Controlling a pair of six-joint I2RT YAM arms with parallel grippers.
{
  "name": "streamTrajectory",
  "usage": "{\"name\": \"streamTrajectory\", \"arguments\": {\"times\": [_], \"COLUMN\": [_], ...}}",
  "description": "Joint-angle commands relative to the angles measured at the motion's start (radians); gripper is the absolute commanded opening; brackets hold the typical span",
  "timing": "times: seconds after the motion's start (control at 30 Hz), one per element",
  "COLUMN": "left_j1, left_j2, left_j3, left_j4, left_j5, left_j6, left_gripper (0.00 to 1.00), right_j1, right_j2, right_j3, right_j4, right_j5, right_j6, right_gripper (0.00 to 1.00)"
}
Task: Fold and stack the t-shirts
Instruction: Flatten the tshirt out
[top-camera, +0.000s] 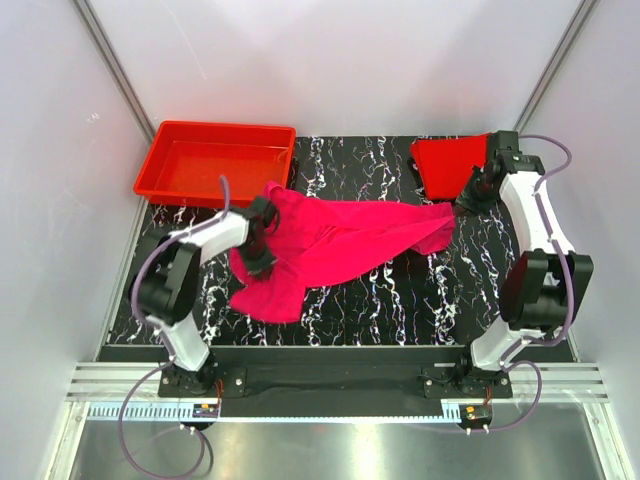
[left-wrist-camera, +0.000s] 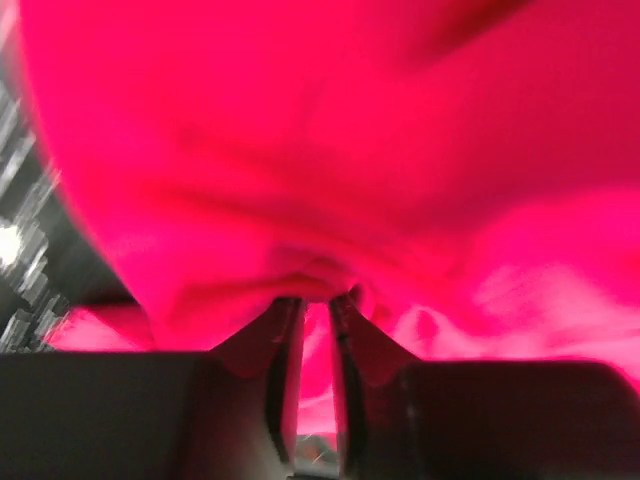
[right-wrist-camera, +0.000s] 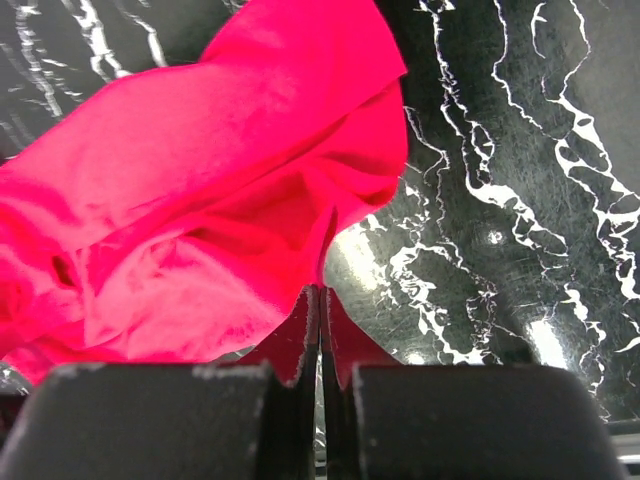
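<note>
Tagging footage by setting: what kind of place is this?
Probably a robotics lab test cell: white panel walls enclose a black marbled table, with a left arm and right arm bolted at its near edge.

- A black, white-veined tabletop (top-camera: 400, 300) lay beneath the left gripper (top-camera: 262, 262) and the right gripper (top-camera: 468, 197).
- Plain white walls (top-camera: 350, 60) rose beyond both grippers and outboard of each.
- Light glared off the tabletop just right of the right gripper's tips.
- A ribbed metal rail (top-camera: 100, 380) ran well to the near side of them.
</note>
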Motion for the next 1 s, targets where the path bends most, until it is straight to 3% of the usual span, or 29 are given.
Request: {"name": "streamTrajectory", "arguments": {"times": [0.0,0.1,0.2,0.37,0.4,0.47,0.6,0.67,0.77,0.97], "left_j1": [-0.009,-0.012,-0.01,-0.012,-0.009,-0.003,0.061,0.115,0.184,0.232], "left_j2": [0.091,0.075,0.029,-0.264,-0.309,-0.394,-0.479,-0.487,-0.436,-0.254], "left_j3": [0.214,0.332,0.365,0.109,0.066,-0.053,-0.221,-0.266,-0.255,-0.169], "left_j4": [0.059,0.041,-0.015,-0.004,-0.002,0.007,0.062,0.137,0.175,0.189], "left_j5": [0.011,-0.046,-0.092,-0.067,-0.064,-0.02,0.034,0.077,0.114,0.051], "left_j6": [0.11,0.177,0.222,0.179,0.171,0.16,0.148,0.182,0.283,0.432], "left_gripper": [0.17,0.2,0.3,0.66,0.68,0.68,0.51,0.49,0.46,0.46], "right_j1": [-0.007,-0.065,-0.119,-0.133,-0.133,-0.131,-0.128,-0.121,-0.105,-0.101], "right_j2": [-0.065,-0.084,-0.096,-0.125,-0.131,-0.13,-0.131,-0.136,-0.136,-0.156], "right_j3": [-0.02,-0.077,-0.125,-0.171,-0.174,-0.165,-0.151,-0.16,-0.166,-0.155], "right_j4": [0.01,0.041,0.08,0.13,0.136,0.134,0.12,0.131,0.136,0.131], "right_j5": [-0.056,-0.173,-0.24,-0.281,-0.279,-0.281,-0.294,-0.299,-0.3,-0.288], "right_j6": [0.013,0.038,0.066,0.09,0.089,0.069,0.038,0.026,0.021,0.007], "right_gripper": [0.0,0.0,0.0,0.0,0.0,0.0,0.0,0.0,0.0,0.0]}}
